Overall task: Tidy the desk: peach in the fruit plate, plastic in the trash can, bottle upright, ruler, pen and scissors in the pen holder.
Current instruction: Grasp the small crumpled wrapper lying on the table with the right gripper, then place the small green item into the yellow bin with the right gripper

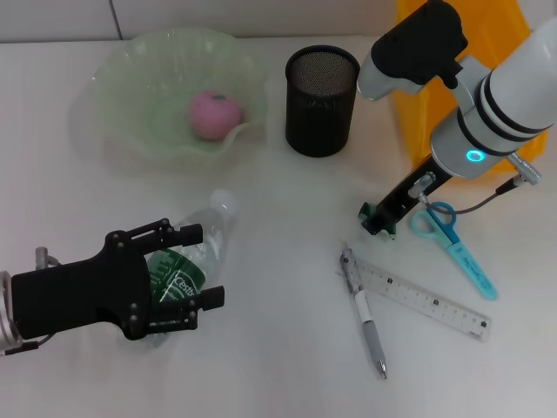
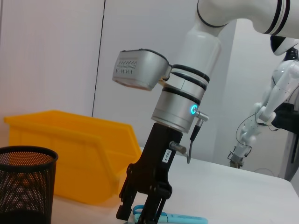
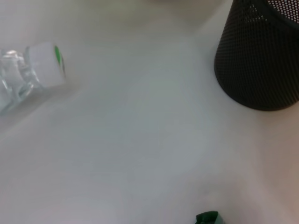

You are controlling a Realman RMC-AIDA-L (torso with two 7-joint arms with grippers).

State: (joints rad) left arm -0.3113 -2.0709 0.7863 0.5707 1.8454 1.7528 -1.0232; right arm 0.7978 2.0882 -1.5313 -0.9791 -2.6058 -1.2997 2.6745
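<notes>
Lying flat at seven o'clock on the desk (image 1: 278, 348), the bottle (image 1: 190, 259), with left gripper (image 1: 178, 279) fingers spread above it to stand it up (peach (image 1: 214, 115) already in fruit plate (image 1: 122, 96)). Down at the desk by scissors (image 1: 457, 248), right gripper (image 1: 379, 222), fingers partly open, closing on a green scrap.

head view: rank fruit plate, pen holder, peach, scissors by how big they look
1. fruit plate, clearly largest
2. pen holder
3. scissors: longer than the peach but far thinner, so these two are hard to rank
4. peach
</notes>
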